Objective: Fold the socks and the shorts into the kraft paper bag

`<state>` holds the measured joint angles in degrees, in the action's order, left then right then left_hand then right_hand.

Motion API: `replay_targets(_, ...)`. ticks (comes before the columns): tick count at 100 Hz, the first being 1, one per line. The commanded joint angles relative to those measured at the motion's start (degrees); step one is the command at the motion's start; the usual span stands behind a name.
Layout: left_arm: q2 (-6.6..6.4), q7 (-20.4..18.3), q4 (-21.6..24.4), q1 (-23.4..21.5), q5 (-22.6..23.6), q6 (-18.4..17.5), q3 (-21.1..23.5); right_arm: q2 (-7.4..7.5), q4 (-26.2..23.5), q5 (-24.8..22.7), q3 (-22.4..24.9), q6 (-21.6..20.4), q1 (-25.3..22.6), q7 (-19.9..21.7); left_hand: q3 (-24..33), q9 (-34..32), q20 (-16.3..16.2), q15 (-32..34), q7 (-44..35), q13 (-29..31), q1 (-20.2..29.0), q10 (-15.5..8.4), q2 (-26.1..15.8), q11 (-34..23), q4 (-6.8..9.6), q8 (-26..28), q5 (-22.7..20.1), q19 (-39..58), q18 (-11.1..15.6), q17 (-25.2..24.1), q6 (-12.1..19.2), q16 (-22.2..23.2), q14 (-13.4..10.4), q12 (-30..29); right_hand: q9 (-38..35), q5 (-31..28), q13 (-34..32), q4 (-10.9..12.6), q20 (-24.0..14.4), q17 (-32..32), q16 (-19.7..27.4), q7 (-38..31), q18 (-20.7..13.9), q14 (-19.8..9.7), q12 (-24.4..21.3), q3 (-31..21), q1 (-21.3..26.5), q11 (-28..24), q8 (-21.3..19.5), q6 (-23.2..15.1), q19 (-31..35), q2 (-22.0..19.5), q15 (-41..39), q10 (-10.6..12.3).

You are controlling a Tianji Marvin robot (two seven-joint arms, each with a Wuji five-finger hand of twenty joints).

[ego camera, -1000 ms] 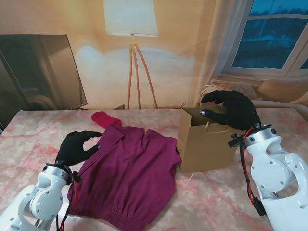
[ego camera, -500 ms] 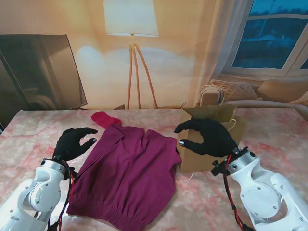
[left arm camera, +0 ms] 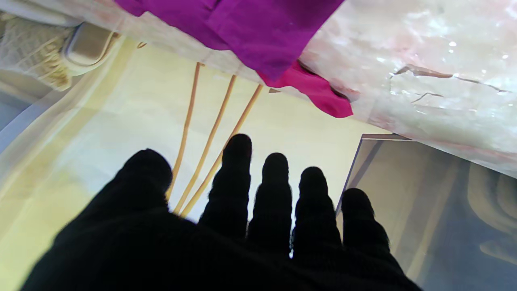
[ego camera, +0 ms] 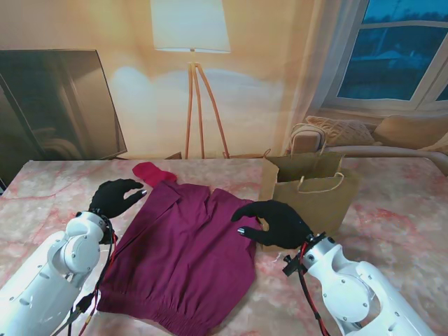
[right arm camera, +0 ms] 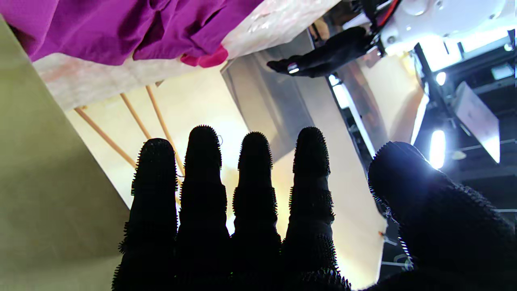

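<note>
- Maroon shorts point(ego camera: 185, 259) are spread flat on the bench point(ego camera: 392, 231), unfolded, left of the kraft paper bag point(ego camera: 308, 199).
- Right hand point(ego camera: 269, 222) has been swung off the bag to the shorts' edge, fingers apart, nothing held.
- Left hand point(ego camera: 115, 198) has been moved toward the red sock point(ego camera: 154, 172), loosely curled, empty.

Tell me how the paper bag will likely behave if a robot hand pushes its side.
The paper bag stands upright and open with nothing seen inside, so it is probably light and may slide or tip. Its thin walls look creased, so they would likely dent rather than resist.
</note>
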<state>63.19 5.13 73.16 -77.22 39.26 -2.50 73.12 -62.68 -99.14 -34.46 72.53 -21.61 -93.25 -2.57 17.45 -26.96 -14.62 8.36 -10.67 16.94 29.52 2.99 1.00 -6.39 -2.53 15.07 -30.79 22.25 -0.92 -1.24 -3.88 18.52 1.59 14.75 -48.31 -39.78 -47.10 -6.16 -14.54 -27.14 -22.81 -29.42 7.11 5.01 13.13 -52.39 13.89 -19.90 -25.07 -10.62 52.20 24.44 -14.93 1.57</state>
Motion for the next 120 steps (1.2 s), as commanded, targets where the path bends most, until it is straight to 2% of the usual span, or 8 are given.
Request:
replay_targets(1, 0.07, -0.7, -0.9, 2.6, 0.4, 0.8, -0.6, -0.36, 1.0, 0.0, -0.6, 0.1, 0.2, 0.4, -2.8, 3.3, 1.2, -2.1, 1.5, -2.9, -1.2, -0.1, -2.8, 1.3, 4.03, -0.6, 2.5, -3.7, 0.1, -0.7, 0.0, -0.9, -2.4, -1.0, 1.5, 1.9, 1.5, 2.2, 0.4, 1.1, 0.9, 1.0, -2.3, -1.6, -0.3, 1.6, -1.4, 0.3, 0.1, 0.0, -0.4, -1.1, 1.1, 0.7)
replay_targets(30, 1.63, 1.6, -15.4, 13.7, -4.2, 2.0, -10.1, -0.38, 5.1, 2.7, -2.8, 0.6, 2.7, 1.8, -9.7, 8.3, 0.1, -3.8, 5.2, -8.5, -1.9, -1.2, -6.1, 2.1, 5.27, -2.5, 8.2, -17.1, 2.4, -1.0, -1.8, -2.3, -4.3, -1.7, 1.2, 1.6, 1.5, 2.0, 0.0, 1.3, 0.7, 0.8, -2.0, -1.3, 0.0, 3.2, -1.4, -0.3, 0.0, 0.2, 0.1, -1.8, 0.9, 0.5)
replay_targets(47, 3.16, 2.5, -25.2, 20.0, -8.7, 0.2, -15.7, -0.47, 7.0, 4.1, -4.1, 1.5, 4.1, 2.4, -12.2, 9.9, 1.2, -4.8, 5.9, -11.5, -2.1, -1.7, -7.8, 2.7, 5.45, -2.6, 10.0, -20.7, 0.0, -0.8, -1.0, -2.6, -5.1, -2.1, 1.3, 1.7, 1.4, 2.0, -0.2, 1.4, 0.5, 0.7, -1.9, -1.2, 0.1, 3.7, -1.3, -0.6, 0.0, 0.1, 0.4, -2.2, 0.7, 0.5)
replay_targets(51, 3.53, 2.4, -27.2, 21.2, -9.8, -0.2, -16.8, -0.48, 7.3, 4.3, -4.3, 1.7, 4.4, 2.5, -12.5, 10.5, 1.3, -5.0, 6.0, -12.3, -2.2, -3.9, -8.1, 3.0, 5.43, -2.5, 10.5, -20.8, -0.2, -0.9, -0.2, -2.6, -5.2, -2.2, 1.3, 1.6, 1.3, 2.0, -0.2, 1.4, 0.5, 0.7, -1.9, -1.2, 0.2, 3.7, -1.2, -0.7, 0.0, 0.1, 0.5, -2.3, 0.6, 0.5)
replay_targets(76, 6.58, 4.0, -40.5, 29.3, -14.5, -5.4, -24.6, -0.52, 8.3, 5.7, -4.5, 3.5, 5.0, 3.3, -14.0, 11.5, 2.5, -6.6, 4.8, -14.1, -1.8, -4.4, -9.0, 3.1, 5.50, -1.6, 8.1, -22.0, -0.7, -0.8, 1.5, -2.8, -5.5, -2.5, 1.0, 1.4, 1.0, 2.0, -0.6, 1.5, 0.1, 0.5, -1.7, -0.8, 0.5, 4.2, -1.1, -1.5, -0.1, 0.1, 1.2, -3.1, 0.1, 0.4)
replay_targets(102, 12.22, 5.6, -56.4, 36.4, -19.1, -11.7, -31.6, -0.35, 8.1, 5.8, -3.0, 4.3, 3.6, 4.0, -15.0, 12.4, 3.4, -7.2, 5.1, -14.2, -1.6, -4.4, -9.4, 3.4, 5.59, -1.3, 8.8, -22.4, -1.0, -0.7, 2.6, -3.0, -4.6, -2.7, 0.4, 0.8, 0.5, 2.0, -0.8, 1.2, -0.4, 0.2, -1.5, -0.5, 0.9, 4.7, -0.9, -2.4, -0.3, 0.1, 2.0, -3.7, -0.5, 0.3)
replay_targets(118, 13.23, 5.0, -58.2, 37.1, -19.7, -12.6, -32.6, -0.22, 8.1, 5.8, -2.5, 4.6, 3.4, 4.7, -15.6, 12.1, 4.2, -7.4, 5.6, -14.2, -1.7, -4.2, -9.7, 3.3, 5.64, -1.2, 9.8, -22.8, -0.7, -0.8, 2.7, -3.3, -4.1, -2.8, 0.3, 0.7, 0.2, 2.0, -0.9, 1.1, -0.6, 0.1, -1.4, -0.4, 1.0, 4.9, -0.9, -2.7, -0.3, 0.1, 2.4, -4.0, -0.7, 0.3)
replay_targets(120, 13.25, 4.8, -58.2, 37.1, -19.8, -12.4, -32.7, -0.21, 8.1, 5.8, -2.4, 4.6, 3.4, 4.7, -16.0, 12.1, 6.3, -7.8, 6.0, -14.1, -1.7, -4.2, -10.0, 3.5, 5.75, -1.2, 10.3, -23.4, -0.5, -0.5, 2.3, -4.0, -4.0, -2.9, 0.3, 0.7, 0.2, 2.0, -0.9, 1.1, -0.6, 0.1, -1.3, -0.4, 1.0, 4.9, -0.8, -2.7, -0.4, 0.1, 2.5, -4.1, -0.7, 0.3)
